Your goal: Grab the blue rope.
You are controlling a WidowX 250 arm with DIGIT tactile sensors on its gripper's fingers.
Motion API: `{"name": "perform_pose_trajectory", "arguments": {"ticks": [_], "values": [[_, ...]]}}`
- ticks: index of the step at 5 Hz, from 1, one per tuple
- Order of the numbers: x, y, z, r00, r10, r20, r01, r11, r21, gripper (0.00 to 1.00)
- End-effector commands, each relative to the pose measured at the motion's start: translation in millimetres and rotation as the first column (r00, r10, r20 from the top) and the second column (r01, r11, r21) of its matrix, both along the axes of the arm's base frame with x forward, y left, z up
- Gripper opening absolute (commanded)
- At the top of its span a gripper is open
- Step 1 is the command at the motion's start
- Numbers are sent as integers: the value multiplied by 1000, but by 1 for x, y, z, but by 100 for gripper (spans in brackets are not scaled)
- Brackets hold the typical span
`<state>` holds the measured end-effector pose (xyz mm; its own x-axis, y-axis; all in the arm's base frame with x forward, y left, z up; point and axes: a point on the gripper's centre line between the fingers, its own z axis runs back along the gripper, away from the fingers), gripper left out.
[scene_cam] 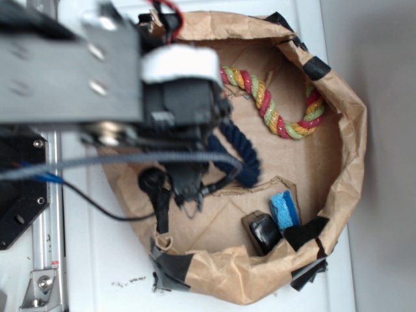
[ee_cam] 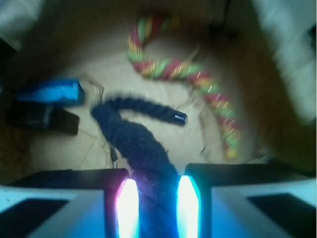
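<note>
Wrist view is showing the gripper (ee_cam: 153,203) at the near edge, its two glowing fingers (ee_cam: 128,206) pinching the blue rope (ee_cam: 141,144) between them. The rope's gripped stretch is running down out of the picture, so that end is cut off. Beyond the fingers the rope is rising, bending and ending in a dark shiny tip just past the bend. Left of the rope a light blue sponge (ee_cam: 49,91) is sitting beside a black block (ee_cam: 42,119), both smeared by blur. Farthest from the rope, the striped rope (ee_cam: 185,74) is curving across the brown paper floor, well apart from it.

Exterior view is showing the arm covering most of the gripper, so the fingers are hidden there. Only a curved stretch of the blue rope (scene_cam: 242,148) is emerging from under the arm, inside the paper basket (scene_cam: 338,162). The sponge (scene_cam: 285,208) and black block (scene_cam: 263,233) are lying near the basket's wall, the striped rope (scene_cam: 273,107) near the opposite side.
</note>
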<state>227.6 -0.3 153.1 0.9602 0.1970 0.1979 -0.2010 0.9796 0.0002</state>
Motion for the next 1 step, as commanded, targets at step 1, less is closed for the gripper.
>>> {"name": "perform_pose_trajectory", "arguments": {"ticks": [1], "values": [[-2, 10, 15, 987, 44, 154, -52, 998, 46, 0]]}}
